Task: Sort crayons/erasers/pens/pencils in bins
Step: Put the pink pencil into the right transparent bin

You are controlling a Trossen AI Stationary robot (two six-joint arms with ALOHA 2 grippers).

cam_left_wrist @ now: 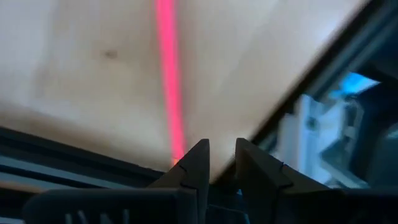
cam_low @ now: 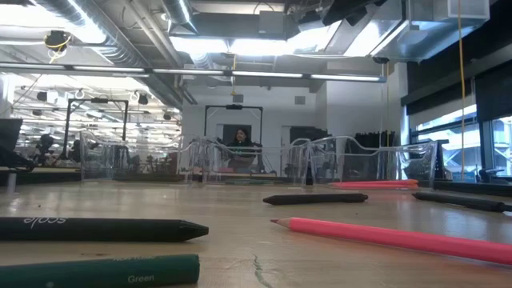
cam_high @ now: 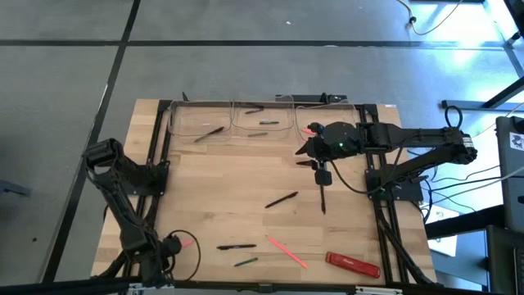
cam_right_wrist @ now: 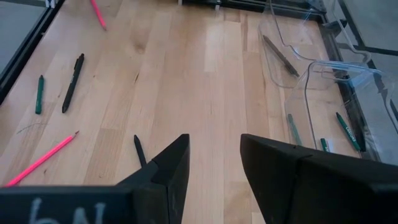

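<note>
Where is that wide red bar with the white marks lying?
The red bar lies in the high view at the table's near right corner, right of a pink pencil.

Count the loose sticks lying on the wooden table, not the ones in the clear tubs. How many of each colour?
pink sticks: 2
black sticks: 3
green stick: 1
Total: 6
</note>
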